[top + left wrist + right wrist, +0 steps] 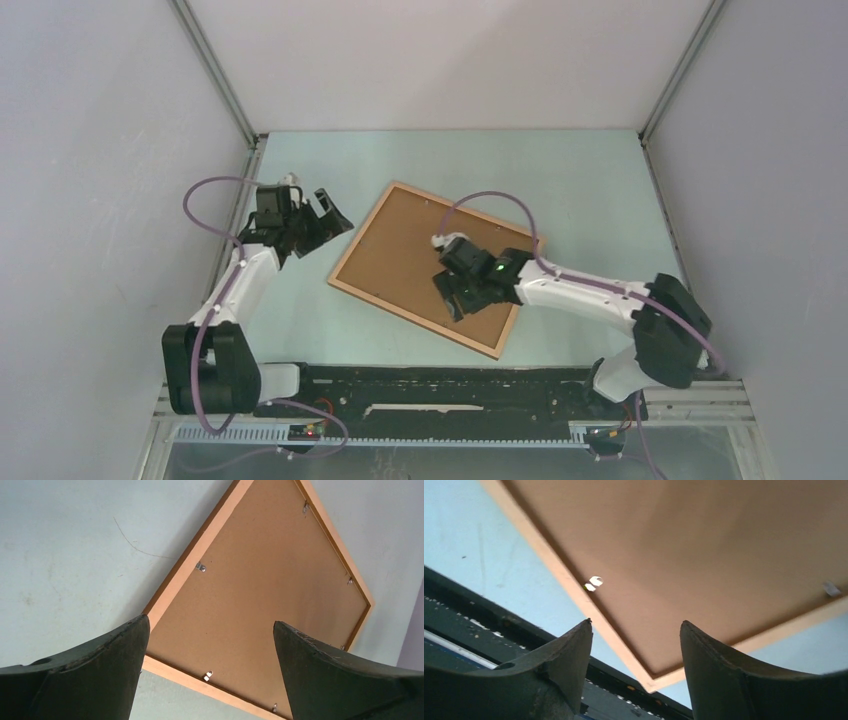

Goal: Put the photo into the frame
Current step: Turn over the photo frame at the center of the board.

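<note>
The thin light-brown wooden frame (400, 250) lies back-up, its long axis running left to right. The right gripper (452, 298), jaws parted, hovers over its near-right end. The left gripper (333, 216), jaws spread wide, hangs beside its left corner. The photo is unseen, perhaps inside.

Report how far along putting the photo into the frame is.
Done: the frame lies back-up on the table, its fibreboard panel seated, with metal tabs at its edges. No photo shows in any view; whether it is already inside cannot be told. In hand: nothing; the right gripper hovers open over the frame's near corner, the left gripper open off its left side. Left: confirming the photo is inside.
</note>
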You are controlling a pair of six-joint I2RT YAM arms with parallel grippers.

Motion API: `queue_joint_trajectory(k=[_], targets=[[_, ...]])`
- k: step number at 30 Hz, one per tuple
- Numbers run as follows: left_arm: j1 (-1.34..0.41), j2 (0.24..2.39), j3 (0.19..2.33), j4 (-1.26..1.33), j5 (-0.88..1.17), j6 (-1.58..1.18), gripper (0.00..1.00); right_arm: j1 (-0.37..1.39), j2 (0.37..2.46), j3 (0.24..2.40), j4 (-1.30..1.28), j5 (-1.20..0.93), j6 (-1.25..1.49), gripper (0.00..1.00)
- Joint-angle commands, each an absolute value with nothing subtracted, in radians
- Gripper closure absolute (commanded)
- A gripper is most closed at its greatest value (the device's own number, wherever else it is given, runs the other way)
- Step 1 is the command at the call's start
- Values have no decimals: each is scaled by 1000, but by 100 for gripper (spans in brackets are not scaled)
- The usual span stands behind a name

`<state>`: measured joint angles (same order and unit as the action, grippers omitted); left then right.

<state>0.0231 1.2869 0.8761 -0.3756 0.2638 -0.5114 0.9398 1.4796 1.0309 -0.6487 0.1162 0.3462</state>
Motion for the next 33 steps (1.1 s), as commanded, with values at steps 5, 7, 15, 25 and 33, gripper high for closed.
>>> queue_joint_trajectory(k=[5, 7, 15, 25, 33], targets=[[22, 1197, 897, -394, 153, -454, 0, 1141, 1715, 1197, -659, 183, 287, 38], [21, 1194, 897, -394, 149, -453, 0, 1172, 1753, 1217, -668, 203, 276, 40], [21, 1202, 900, -394, 156, -456, 0, 1221, 1819, 1221, -716, 267, 295, 46], [21, 1211, 899, -387, 178, -463, 0, 1282, 1865, 1193, -721, 389, 335, 62], [19, 1211, 892, -381, 211, -468, 0, 1267, 1839, 1183, -645, 388, 346, 87]])
